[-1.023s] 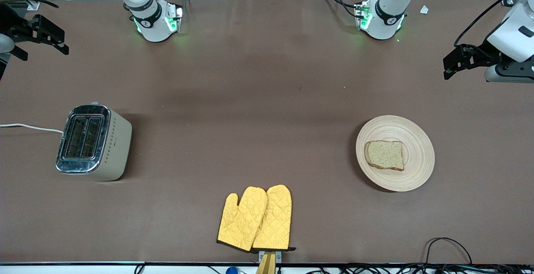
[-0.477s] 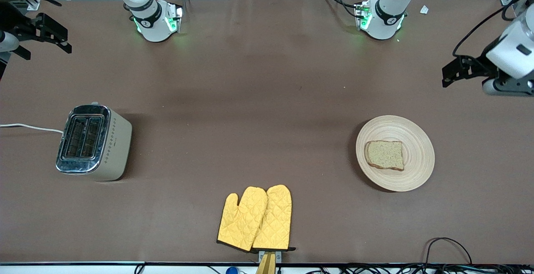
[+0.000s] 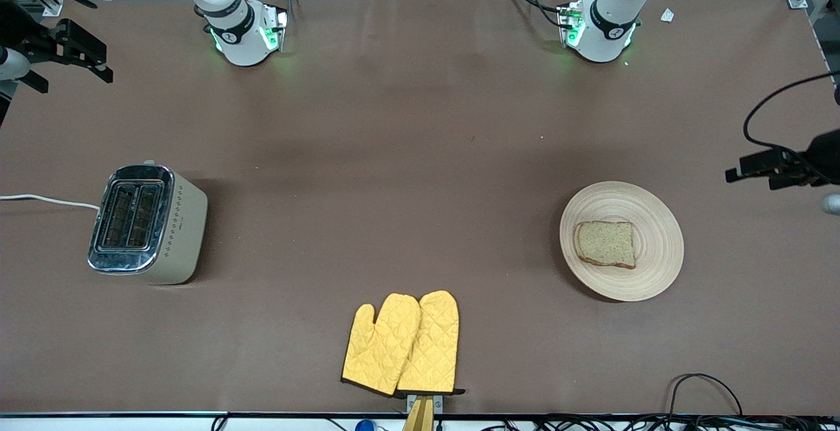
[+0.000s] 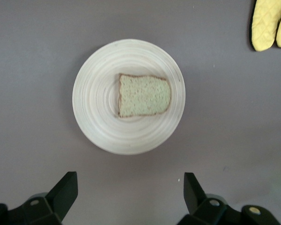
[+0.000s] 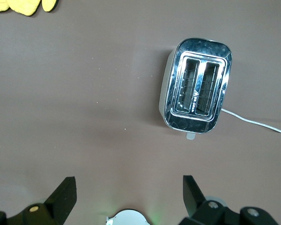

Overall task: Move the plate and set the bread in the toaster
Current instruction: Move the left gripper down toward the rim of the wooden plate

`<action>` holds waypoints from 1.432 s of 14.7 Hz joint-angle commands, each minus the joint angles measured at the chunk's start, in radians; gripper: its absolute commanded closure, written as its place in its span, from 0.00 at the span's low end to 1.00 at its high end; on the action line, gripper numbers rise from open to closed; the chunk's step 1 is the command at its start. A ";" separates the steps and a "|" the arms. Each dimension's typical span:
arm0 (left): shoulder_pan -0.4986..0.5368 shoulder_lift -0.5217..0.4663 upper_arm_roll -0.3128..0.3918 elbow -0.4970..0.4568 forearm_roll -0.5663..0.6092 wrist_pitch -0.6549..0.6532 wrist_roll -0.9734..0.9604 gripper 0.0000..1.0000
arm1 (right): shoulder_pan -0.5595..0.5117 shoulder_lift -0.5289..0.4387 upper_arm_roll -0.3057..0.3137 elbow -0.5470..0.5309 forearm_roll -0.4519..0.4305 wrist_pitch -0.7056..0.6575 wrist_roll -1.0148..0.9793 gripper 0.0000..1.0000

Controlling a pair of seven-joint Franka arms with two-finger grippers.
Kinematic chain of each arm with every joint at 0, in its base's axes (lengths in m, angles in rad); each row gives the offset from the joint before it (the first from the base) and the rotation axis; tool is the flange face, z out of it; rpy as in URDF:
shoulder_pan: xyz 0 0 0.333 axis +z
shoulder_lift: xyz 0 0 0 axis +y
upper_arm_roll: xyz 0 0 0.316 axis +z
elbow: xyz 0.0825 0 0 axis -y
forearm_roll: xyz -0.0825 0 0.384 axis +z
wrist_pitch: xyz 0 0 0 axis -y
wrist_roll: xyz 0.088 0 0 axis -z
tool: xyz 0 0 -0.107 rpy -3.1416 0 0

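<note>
Overhead, both claws hang spread: left gripper (image 4: 129, 187) beside plate (image 3: 663, 247), right gripper (image 5: 126, 192) near toaster (image 3: 147, 224).
The wrist views show the gaps; bread (image 4: 144, 95) apparently lies flat.

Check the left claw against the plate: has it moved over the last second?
Yes. In the front view the left claw has dropped lower, closer to the plate's level, and shifted toward the table's edge at the left arm's end.
</note>
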 commanded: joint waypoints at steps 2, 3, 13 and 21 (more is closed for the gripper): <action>0.061 0.133 -0.005 0.039 -0.099 0.055 0.100 0.00 | 0.006 -0.034 0.002 -0.030 -0.011 0.002 0.020 0.00; 0.093 0.172 -0.005 0.039 -0.146 0.055 0.141 0.00 | 0.006 -0.034 0.002 -0.031 -0.011 0.002 0.020 0.00; 0.221 0.436 -0.005 0.039 -0.349 0.150 0.490 0.00 | 0.012 -0.035 0.002 -0.030 -0.011 -0.004 0.021 0.00; 0.235 0.548 -0.005 0.040 -0.369 0.197 0.576 0.20 | 0.012 -0.035 0.002 -0.028 -0.011 -0.003 0.021 0.00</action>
